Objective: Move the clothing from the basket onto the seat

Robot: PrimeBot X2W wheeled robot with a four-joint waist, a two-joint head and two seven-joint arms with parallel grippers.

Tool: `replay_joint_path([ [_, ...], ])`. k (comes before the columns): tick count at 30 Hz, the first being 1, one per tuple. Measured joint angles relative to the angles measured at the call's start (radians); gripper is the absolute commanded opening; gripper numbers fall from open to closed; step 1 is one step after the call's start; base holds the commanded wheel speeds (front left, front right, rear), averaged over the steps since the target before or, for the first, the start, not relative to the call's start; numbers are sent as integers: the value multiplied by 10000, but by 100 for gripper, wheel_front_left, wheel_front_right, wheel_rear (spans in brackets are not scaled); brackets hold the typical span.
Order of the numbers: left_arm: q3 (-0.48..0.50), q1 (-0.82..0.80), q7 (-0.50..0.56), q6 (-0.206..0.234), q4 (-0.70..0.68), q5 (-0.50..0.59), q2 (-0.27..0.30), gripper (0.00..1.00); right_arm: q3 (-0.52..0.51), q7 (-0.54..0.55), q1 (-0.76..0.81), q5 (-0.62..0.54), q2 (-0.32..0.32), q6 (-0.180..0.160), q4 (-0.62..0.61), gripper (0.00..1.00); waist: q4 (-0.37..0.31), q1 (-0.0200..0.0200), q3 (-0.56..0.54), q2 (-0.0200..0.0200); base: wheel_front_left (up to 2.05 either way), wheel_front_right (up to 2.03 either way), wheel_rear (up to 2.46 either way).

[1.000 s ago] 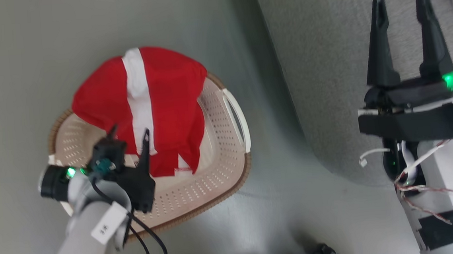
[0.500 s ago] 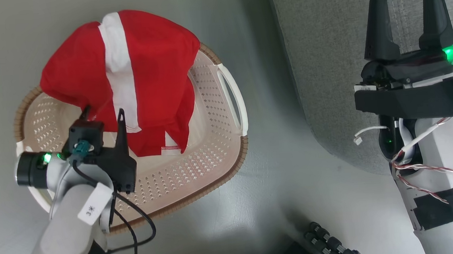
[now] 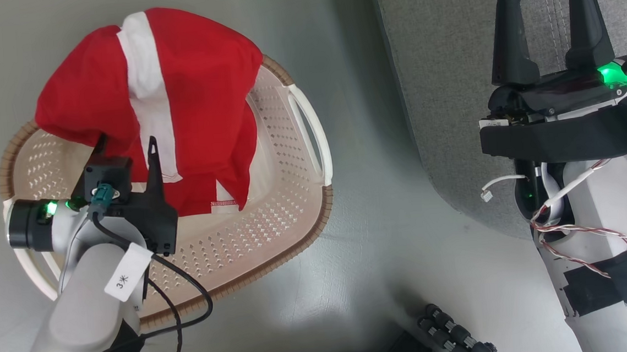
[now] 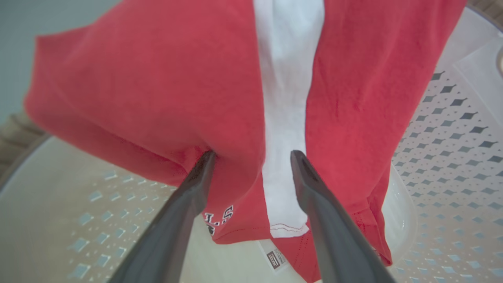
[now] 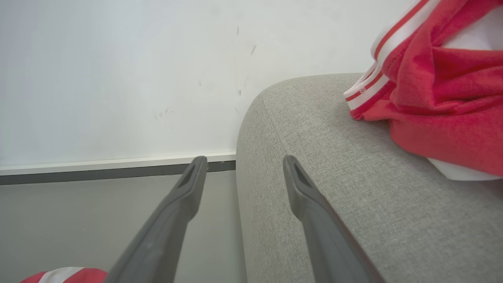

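Evidently the pre-grasp stage, w/ the transfer part done. The L gripper [image 4: 252,154] stands w/ jaws wide apart and grips nothing. It is low inside the basket [image 3: 274,239] and aimed at the red garment [image 3: 191,85], which is heaped in the basket's far half w/ cloth reaching over the far rim. In the left wrist view, one fingertip [image 4: 205,159] presses into a red fold and the other lies in front of the edge of the broad white stripe [image 4: 287,78]. Cloth sits between the tips but isn't pinched. The R gripper [image 5: 244,159], jaws likewise apart and empty, hovers over the rounded edge of the grey seat [image 3: 450,78]. The seat is on the robot's right of the basket, w/ bare floor [image 3: 385,248] between the two. A second garment [image 5: 440,106], red w/ striped trim, lies on the seat near the R gripper but apart from its fingers. Judged status: one item on the seat, at least one left in the basket; whether more hides under the heap can't be told. The next move calls for the L gripper to push slightly deeper so both fingers straddle a thick fold, then close firmly. It should then lift high enough for the trailing hem to clear the rim before swinging toward the seat. A shallow pinch on one layer would likely slip, and a snagged hem could drag the light basket.
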Motion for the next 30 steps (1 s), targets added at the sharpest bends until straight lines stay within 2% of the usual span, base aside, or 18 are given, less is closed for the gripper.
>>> replay_joint_path([
  [1, 69, -58, -44, 0, 130, 71, 8, 100, 31, 0, -35, 0, 35, 29, 19, 100, -28, 0, 17, -1, 0, 0, 0],
  [3, 98, -117, -88, 0, 207, 96, 8, 49, 50, 0, -48, 0, 58, 44, -8, 100, -54, 0, 47, -2, 0, 0, 0],
  [5, 96, -209, -119, 0, 307, 153, 0, 27, 40, 0, -49, 0, 67, 86, 36, 100, -85, 0, 72, -1, 0, 0, 0],
  [6, 98, -234, -138, 0, 336, 188, -2, 5, 38, 0, -49, 0, 69, 88, 58, 100, -97, 0, 80, -1, 0, 0, 0],
  [7, 94, -248, -201, 0, 366, 215, -4, 0, 38, 0, -49, 0, 73, 105, 71, 100, -108, 0, 86, -1, 0, 0, 0],
  [21, -414, -384, -800, -15, 522, 550, -564, 0, -36, 0, -48, -67, 134, 203, 568, 100, -27, 1, -315, -1, 0, 0, 0],
  [30, -1179, -265, -1070, -637, -79, 838, -823, 0, -148, 0, 183, -192, 127, 291, 999, 100, 260, 0, -985, -1, 0, 0, 0],
])
